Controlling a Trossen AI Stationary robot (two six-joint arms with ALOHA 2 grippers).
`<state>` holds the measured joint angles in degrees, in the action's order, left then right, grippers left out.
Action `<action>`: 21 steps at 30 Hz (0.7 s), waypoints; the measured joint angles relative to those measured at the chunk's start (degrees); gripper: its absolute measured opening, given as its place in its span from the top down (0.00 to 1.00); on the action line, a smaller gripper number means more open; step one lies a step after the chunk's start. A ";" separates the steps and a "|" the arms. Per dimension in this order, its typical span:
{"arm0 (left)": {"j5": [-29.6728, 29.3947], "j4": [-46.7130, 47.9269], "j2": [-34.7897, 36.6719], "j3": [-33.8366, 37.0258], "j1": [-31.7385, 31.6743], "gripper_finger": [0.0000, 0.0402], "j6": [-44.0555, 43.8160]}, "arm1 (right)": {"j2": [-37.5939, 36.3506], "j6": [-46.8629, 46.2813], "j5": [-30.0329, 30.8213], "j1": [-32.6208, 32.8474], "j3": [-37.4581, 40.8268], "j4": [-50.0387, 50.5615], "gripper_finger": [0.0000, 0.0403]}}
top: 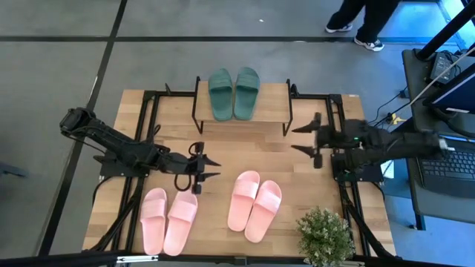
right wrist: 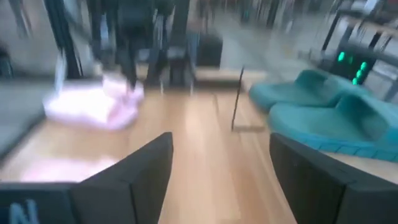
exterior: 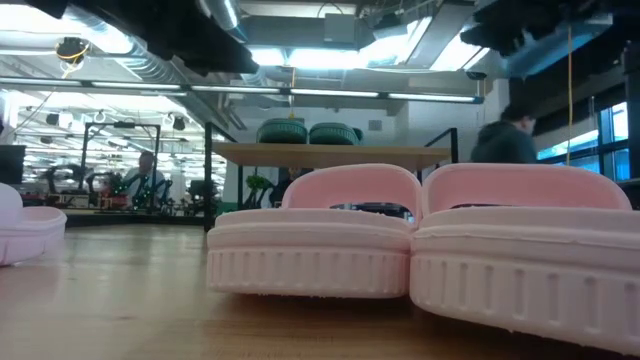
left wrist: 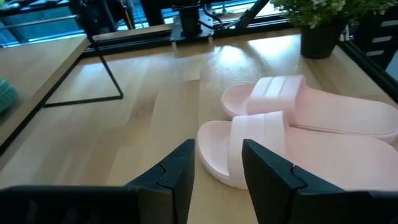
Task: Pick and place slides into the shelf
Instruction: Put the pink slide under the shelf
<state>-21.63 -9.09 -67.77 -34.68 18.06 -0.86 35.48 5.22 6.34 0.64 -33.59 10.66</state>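
Note:
A dark green pair of slides (top: 234, 93) lies soles down on the shelf (top: 274, 100) at the table's far edge. One pink pair (top: 254, 205) lies on the table near the front, right of the middle. Another pink pair (top: 169, 220) lies at the front left. My left gripper (top: 217, 168) hovers open over the table's middle, pointing toward the right pink pair (left wrist: 298, 134), a short way off it. My right gripper (top: 295, 139) is open and empty beside the shelf's right end, with the green slides (right wrist: 329, 118) ahead of it.
A potted plant (top: 324, 236) stands at the table's front right corner. Black frame rails run along both sides of the table. A laptop (top: 449, 167) sits on a stand beyond the right edge, and a person (top: 364, 22) stands on the floor beyond the far side.

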 joint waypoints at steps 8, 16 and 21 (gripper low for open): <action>0.00 0.32 0.00 0.01 -1.41 0.69 0.02 | 30.79 -5.23 13.76 15.67 -26.45 27.87 0.43; -0.02 1.76 0.00 0.01 -1.83 0.69 3.90 | 53.30 -19.38 14.08 25.79 -42.70 42.24 0.46; -0.02 2.73 0.00 0.00 -1.83 0.69 4.48 | 63.29 -28.40 14.03 30.75 -48.81 45.21 0.46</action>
<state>-21.65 -6.35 -67.77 -34.68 16.23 3.62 98.78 -23.17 20.38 31.39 -82.40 55.87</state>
